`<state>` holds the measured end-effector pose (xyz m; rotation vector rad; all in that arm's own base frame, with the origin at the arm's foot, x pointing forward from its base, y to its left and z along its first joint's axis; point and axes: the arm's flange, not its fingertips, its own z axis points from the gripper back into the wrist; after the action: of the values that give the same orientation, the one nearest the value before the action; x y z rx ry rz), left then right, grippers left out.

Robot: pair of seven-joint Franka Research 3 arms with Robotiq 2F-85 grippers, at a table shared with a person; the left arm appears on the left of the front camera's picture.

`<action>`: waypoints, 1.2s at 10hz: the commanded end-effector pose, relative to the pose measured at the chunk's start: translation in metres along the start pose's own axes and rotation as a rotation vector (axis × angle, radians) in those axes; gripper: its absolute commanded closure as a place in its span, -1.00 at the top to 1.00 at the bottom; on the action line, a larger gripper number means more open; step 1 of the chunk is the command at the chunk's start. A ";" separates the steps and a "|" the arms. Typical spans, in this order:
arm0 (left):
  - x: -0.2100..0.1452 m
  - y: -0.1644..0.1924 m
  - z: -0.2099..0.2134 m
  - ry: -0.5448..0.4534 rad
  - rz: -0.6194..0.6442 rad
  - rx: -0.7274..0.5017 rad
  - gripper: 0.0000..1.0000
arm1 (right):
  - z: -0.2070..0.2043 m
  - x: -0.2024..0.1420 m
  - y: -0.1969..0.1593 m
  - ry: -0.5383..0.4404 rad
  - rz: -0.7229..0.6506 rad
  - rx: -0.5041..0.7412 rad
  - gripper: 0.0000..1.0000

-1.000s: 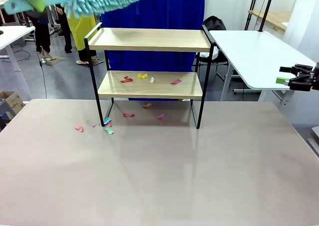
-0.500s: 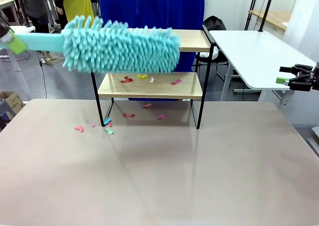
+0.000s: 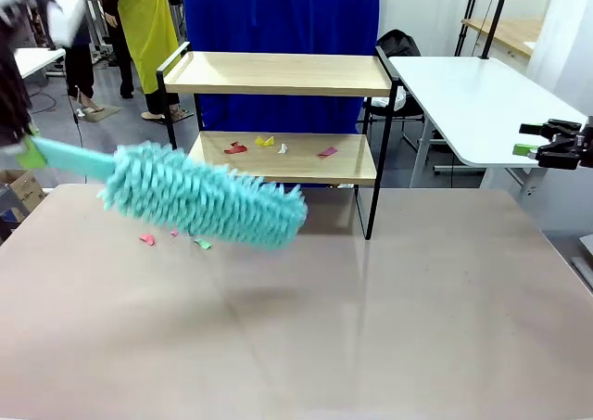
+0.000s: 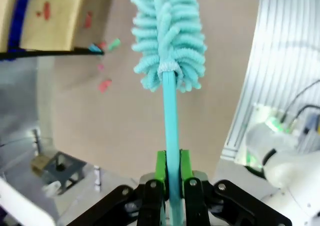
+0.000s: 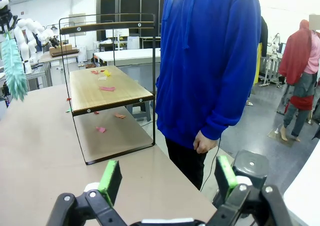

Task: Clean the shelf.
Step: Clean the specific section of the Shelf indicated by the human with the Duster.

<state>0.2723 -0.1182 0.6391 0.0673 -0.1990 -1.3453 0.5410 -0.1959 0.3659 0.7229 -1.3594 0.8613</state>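
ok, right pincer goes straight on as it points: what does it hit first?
Probably the person in blue, standing just past the shelf's end; depth is unclear, so the right pincer might clip the shelf's black frame first.

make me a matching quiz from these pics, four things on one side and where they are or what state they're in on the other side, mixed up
Things
1. duster
2. left gripper
3. right gripper
4. yellow scrap

Places and states
a. open, holding nothing
b. lying on the lower board of the shelf
c. shut on a turquoise handle
d. slanted in the air in front of the shelf

Pairs: 1-d, 2-c, 3-a, 4-b
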 end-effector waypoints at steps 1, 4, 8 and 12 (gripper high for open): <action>-0.003 0.000 -0.026 0.118 -0.086 -0.045 -0.74 | -0.001 0.003 0.002 -0.005 0.004 0.001 1.00; -0.008 0.003 -0.047 0.203 -0.003 -0.077 -0.74 | -0.001 0.003 0.002 -0.005 0.004 0.001 1.00; -0.004 0.001 -0.053 0.188 -0.027 -0.104 -0.74 | -0.001 0.003 0.002 -0.005 0.004 0.001 1.00; -0.004 0.001 -0.053 0.188 -0.027 -0.104 -0.74 | -0.001 0.003 0.002 -0.005 0.004 0.001 1.00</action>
<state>0.2827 -0.1188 0.5868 0.1292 0.0317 -1.3613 0.5410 -0.1959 0.3659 0.7230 -1.3594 0.8614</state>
